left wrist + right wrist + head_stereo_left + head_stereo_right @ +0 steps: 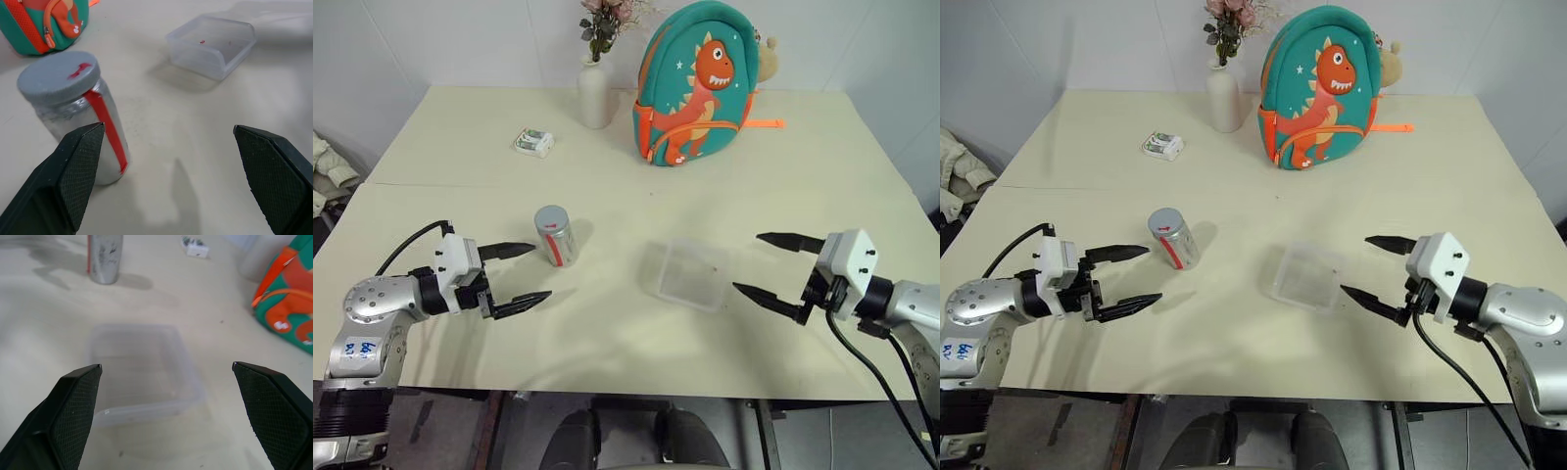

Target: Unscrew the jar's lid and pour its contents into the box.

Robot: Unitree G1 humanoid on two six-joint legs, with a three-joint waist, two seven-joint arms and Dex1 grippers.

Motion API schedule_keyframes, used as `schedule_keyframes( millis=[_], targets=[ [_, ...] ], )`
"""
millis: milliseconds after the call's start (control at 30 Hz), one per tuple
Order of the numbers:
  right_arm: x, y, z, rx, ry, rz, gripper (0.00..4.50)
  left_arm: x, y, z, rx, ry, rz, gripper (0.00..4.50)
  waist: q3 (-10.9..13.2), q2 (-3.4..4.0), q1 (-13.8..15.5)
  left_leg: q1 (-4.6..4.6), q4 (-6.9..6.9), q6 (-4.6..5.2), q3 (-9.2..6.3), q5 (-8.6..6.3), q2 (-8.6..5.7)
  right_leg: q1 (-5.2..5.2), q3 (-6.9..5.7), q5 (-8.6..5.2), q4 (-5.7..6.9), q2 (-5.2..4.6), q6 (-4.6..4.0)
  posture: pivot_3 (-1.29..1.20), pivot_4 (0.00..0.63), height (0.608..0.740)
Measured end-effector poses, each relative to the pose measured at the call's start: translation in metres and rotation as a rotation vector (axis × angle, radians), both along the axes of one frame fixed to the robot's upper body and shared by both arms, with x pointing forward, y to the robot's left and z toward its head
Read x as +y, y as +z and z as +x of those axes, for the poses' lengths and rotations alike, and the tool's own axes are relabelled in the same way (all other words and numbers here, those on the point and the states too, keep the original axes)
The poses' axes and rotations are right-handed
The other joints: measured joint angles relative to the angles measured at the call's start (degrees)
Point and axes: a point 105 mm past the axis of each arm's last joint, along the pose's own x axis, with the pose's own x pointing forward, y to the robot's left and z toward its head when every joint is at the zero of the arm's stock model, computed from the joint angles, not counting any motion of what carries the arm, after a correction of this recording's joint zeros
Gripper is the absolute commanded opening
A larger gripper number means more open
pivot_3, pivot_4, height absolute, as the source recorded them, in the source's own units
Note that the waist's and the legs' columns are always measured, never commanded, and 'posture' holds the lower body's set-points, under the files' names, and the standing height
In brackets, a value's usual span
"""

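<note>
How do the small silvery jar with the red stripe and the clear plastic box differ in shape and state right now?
The small silvery cylindrical jar with a red stripe stands upright and tall; the shallow clear rectangular plastic box lies low and wide. The jar is closed by its flat grey round lid; the box is open-topped. Both rest on the cream table, untouched.

Bright, even light; soft shadows; the wrist views slightly blurred.

on the table stand one small silvery jar (555,236) with one flat grey lid (550,217), one shallow transparent plastic box (686,273), one tall white vase (595,92), one green dinosaur backpack (698,84) and one small white packet (533,142).
</note>
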Motion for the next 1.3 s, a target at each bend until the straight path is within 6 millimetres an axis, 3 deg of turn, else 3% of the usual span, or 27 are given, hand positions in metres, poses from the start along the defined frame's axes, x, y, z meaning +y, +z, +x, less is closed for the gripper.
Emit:
schedule_keyframes(
  millis=[233, 400, 633, 800, 933, 1300],
  targets=[
    [0.006, -0.007, 0.006, 0.022, 0.034, 0.0, 4.5, 0.0, -0.011, -0.005, 0.026, 0.076, -0.018, 4.47, 0.0, 0.0, 0.18, -0.04, 0.0, 0.04, 0.0, -0.03, 0.0, 0.01, 0.01, 0.0, -0.09, -0.03, 0.0, 0.0, 0.15, 0.74],
    [0.023, 0.0, 0.011, -0.006, 0.09, 0.041, 4.5, -0.014, -0.022, -0.011, 0.036, 0.17, -0.115, 4.47, 0.0, 0.0, 0.03, -0.02, 0.06, 0.06, 0.0, -0.04, 0.03, 0.01, 0.02, 0.02, -0.02, -0.01, 0.02, 0.0, 0.15, 0.74],
    [0.058, 0.018, 0.012, -0.075, 0.216, 0.098, 4.5, -0.033, -0.021, -0.01, -0.02, 0.437, -0.33, 4.47, 0.01, -0.01, 0.26, -0.05, 0.29, 0.06, 0.0, -0.04, 0.01, 0.07, 0.02, 0.1, 0.01, 0.02, 0.09, 0.0, 0.15, 0.74],
    [0.067, 0.023, 0.012, -0.087, 0.245, 0.111, 4.5, -0.032, -0.032, -0.007, -0.03, 0.676, -0.382, 4.47, 0.01, -0.04, 0.38, -0.06, 0.42, 0.08, -0.01, -0.06, 0.01, 0.14, 0.02, 0.13, 0.0, 0.05, 0.13, 0.0, 0.15, 0.74],
    [0.067, 0.023, 0.012, -0.076, 0.242, 0.12, 4.5, -0.032, -0.035, 0.001, -0.036, 0.8, -0.411, 4.47, 0.02, -0.05, 0.53, -0.06, 0.52, 0.09, -0.02, -0.06, 0.0, 0.22, 0.01, 0.21, -0.02, 0.08, 0.17, 0.0, 0.15, 0.74],
    [0.075, 0.026, 0.004, -0.07, 0.239, 0.145, 4.5, -0.053, -0.03, 0.054, -0.08, 0.796, -0.377, 4.47, 0.05, -0.09, 0.44, -0.1, 0.52, 0.12, 0.05, -0.04, 0.03, 0.16, -0.01, 0.39, -0.15, 0.2, 0.23, 0.0, 0.15, 0.74]
  ],
)
